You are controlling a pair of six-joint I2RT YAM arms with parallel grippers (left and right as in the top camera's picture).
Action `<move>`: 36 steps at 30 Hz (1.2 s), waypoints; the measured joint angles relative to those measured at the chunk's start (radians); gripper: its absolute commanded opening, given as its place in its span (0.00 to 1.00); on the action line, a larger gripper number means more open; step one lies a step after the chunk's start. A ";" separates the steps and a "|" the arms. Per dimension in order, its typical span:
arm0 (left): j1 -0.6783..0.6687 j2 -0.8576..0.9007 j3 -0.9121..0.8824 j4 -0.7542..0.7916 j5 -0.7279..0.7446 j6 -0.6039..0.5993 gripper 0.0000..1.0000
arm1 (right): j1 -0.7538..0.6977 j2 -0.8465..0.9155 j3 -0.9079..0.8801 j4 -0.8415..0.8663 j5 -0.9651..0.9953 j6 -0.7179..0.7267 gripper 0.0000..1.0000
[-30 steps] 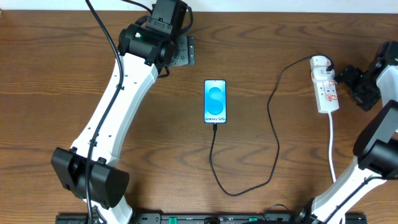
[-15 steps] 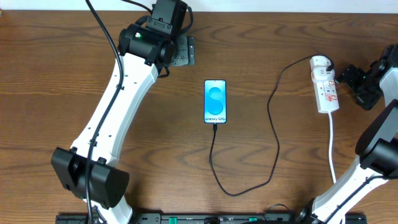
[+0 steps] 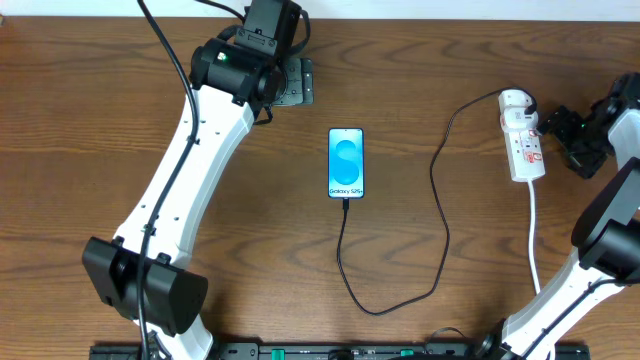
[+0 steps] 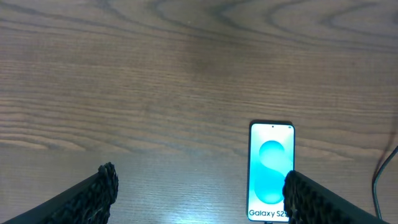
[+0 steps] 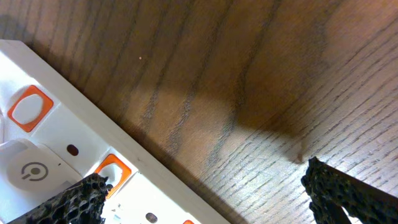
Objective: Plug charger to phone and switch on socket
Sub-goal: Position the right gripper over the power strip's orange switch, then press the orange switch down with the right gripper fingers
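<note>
The phone (image 3: 346,163) lies face up mid-table, its blue screen lit. It also shows in the left wrist view (image 4: 271,171). The black charger cable (image 3: 440,210) runs from the phone's bottom edge, loops toward the front, then rises to the white adapter (image 3: 514,100) on the far end of the socket strip (image 3: 527,150). My left gripper (image 3: 296,82) is open and empty, above the table behind and left of the phone (image 4: 202,196). My right gripper (image 3: 556,130) is open and empty, just right of the strip. In the right wrist view (image 5: 205,193) one finger overlaps the strip (image 5: 68,134), near its orange switches.
The strip's thick white cord (image 3: 534,235) runs toward the front edge beside my right arm. The cable loop (image 3: 380,308) lies on the wood between the two arm bases. Bare wooden table (image 3: 250,220) lies left of the phone.
My right gripper has shifted slightly beside the socket strip. The left arm, phone and cable have not moved.
</note>
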 measured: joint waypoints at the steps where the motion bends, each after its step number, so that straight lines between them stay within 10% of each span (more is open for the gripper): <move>1: 0.000 0.000 0.000 0.000 0.000 0.000 0.87 | 0.000 0.000 0.000 -0.001 0.000 0.000 0.99; 36: 0.000 0.000 0.000 0.000 0.000 0.000 0.87 | -0.005 0.017 0.000 0.015 -0.023 0.000 0.99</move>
